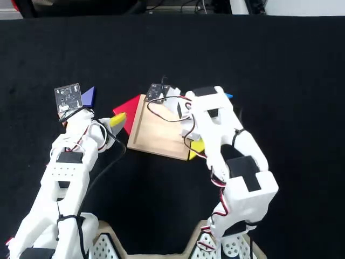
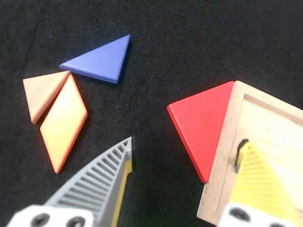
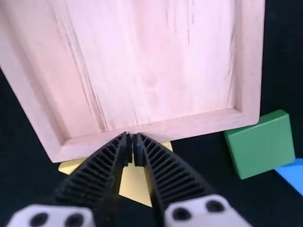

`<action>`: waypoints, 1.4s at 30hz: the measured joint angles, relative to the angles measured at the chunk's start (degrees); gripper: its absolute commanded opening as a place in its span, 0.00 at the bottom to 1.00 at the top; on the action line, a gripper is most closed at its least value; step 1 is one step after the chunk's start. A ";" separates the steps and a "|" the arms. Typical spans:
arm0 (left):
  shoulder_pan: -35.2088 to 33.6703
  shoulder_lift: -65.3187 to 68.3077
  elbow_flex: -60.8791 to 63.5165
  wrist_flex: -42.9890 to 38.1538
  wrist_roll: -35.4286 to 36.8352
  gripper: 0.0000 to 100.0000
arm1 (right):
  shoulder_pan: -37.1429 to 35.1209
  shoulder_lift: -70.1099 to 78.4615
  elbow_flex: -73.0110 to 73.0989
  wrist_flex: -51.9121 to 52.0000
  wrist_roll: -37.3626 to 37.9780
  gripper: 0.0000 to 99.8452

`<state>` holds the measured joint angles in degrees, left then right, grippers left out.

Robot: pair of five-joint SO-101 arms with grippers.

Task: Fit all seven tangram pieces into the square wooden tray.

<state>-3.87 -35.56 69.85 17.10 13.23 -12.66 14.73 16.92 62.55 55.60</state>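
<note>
The square wooden tray [image 1: 156, 135] lies mid-table with nothing inside it. A large red triangle [image 2: 201, 118] rests against its left rim [image 2: 226, 156]. My left gripper [image 2: 186, 142] hovers open just left of that triangle, the yellow finger [image 2: 255, 179] above the triangle's left part. A blue-violet triangle [image 2: 99, 60], a tan triangle [image 2: 41, 92] and an orange rhombus [image 2: 64, 122] lie farther left. My right gripper [image 3: 130, 138] is shut, its tips at the tray's rim [image 3: 156, 130] above a yellow triangle [image 3: 135, 182]. A green square [image 3: 260, 144] and a blue piece [image 3: 291, 172] lie beside that corner.
The black cloth stretches bare behind the tray and to the far right. The right arm [image 1: 232, 156] leans over the tray's right side and covers the pieces there. The red triangle [image 1: 129, 108] and the blue-violet triangle [image 1: 88, 96] flank the left arm's wrist.
</note>
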 measured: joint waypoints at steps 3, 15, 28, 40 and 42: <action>0.00 0.00 0.00 0.00 0.00 0.34 | 0.53 0.00 0.00 0.97 0.26 0.01; 0.00 0.00 0.00 0.00 0.00 0.34 | 14.07 0.88 -5.54 4.13 4.04 0.01; 0.00 0.00 0.00 0.00 0.00 0.34 | -8.09 -3.25 -7.65 8.53 -5.54 0.01; 0.00 0.00 0.00 0.00 0.00 0.34 | -8.44 7.21 -7.65 18.20 -0.44 0.01; 0.00 0.00 0.00 0.00 0.00 0.34 | -5.63 7.21 -7.65 18.81 1.67 0.01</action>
<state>-3.87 -35.56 69.85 17.10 13.23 -18.29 21.93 9.27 81.36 57.27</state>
